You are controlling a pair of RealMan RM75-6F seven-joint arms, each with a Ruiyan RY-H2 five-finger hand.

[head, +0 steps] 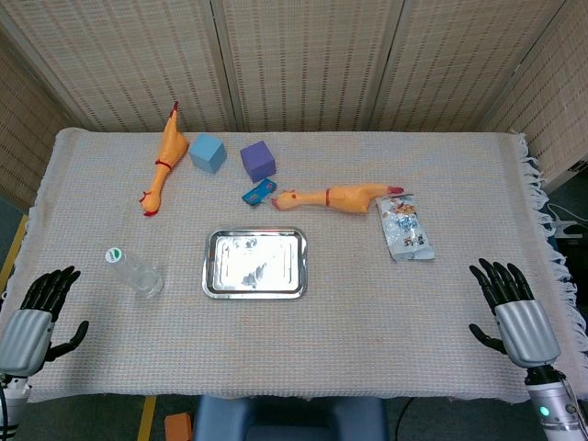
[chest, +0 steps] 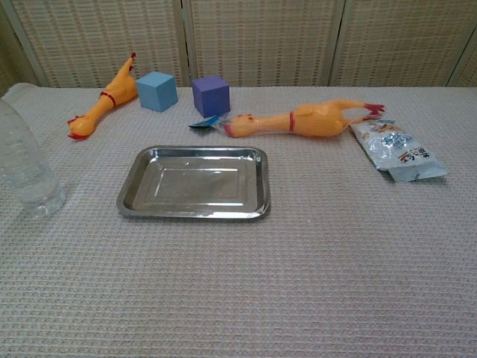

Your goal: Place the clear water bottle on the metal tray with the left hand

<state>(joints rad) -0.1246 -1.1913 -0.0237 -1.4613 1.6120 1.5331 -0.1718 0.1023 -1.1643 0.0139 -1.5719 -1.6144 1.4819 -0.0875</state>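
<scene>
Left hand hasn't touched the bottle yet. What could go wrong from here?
1. The clear water bottle stands upright and looks light; the left hand, open near the table edge, may tip it on approach.
2. Its smooth, transparent wall could slip in the fingers.
3. The metal tray has a raised rim; a low carry might catch the bottle base on it and tip the bottle.
The right hand lies far off, so collision seems unlikely.
</scene>
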